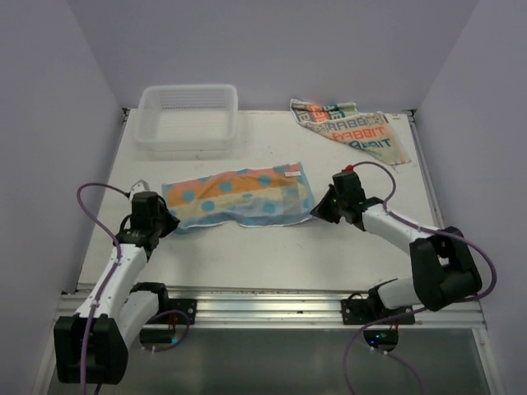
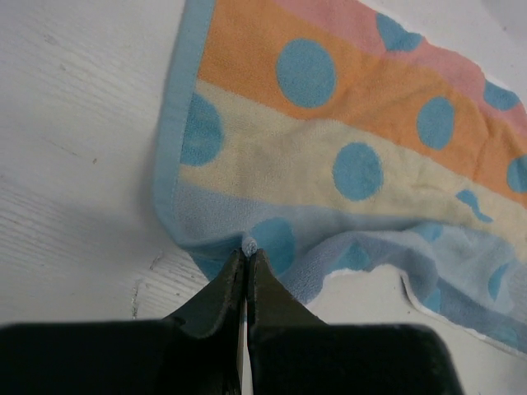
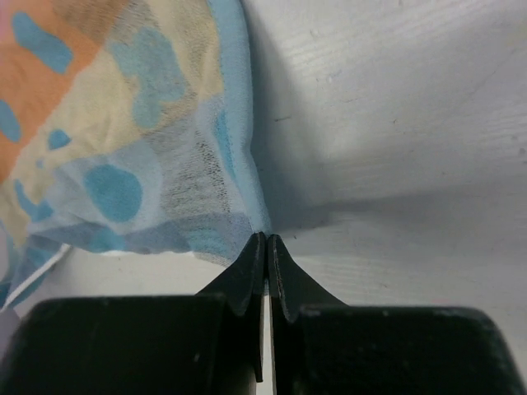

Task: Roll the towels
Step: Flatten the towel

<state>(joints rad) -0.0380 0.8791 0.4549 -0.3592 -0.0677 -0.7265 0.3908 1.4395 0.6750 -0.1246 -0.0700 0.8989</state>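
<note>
Lying outside the basket (image 1: 188, 141): dotted towel (image 1: 239, 197), RABBIT towel (image 1: 354, 127).

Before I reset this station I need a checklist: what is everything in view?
polka-dot towel: 1, orange, cream and blue stripes with blue dots, spread mid-table
RABBIT towel: 1, cream with orange and teal lettering, far right corner
basket: 1, white slatted plastic, far left
table: 1, white
left end effector: 1, black, shut on the polka-dot towel's near left corner
right end effector: 1, black, shut on its near right corner
</note>
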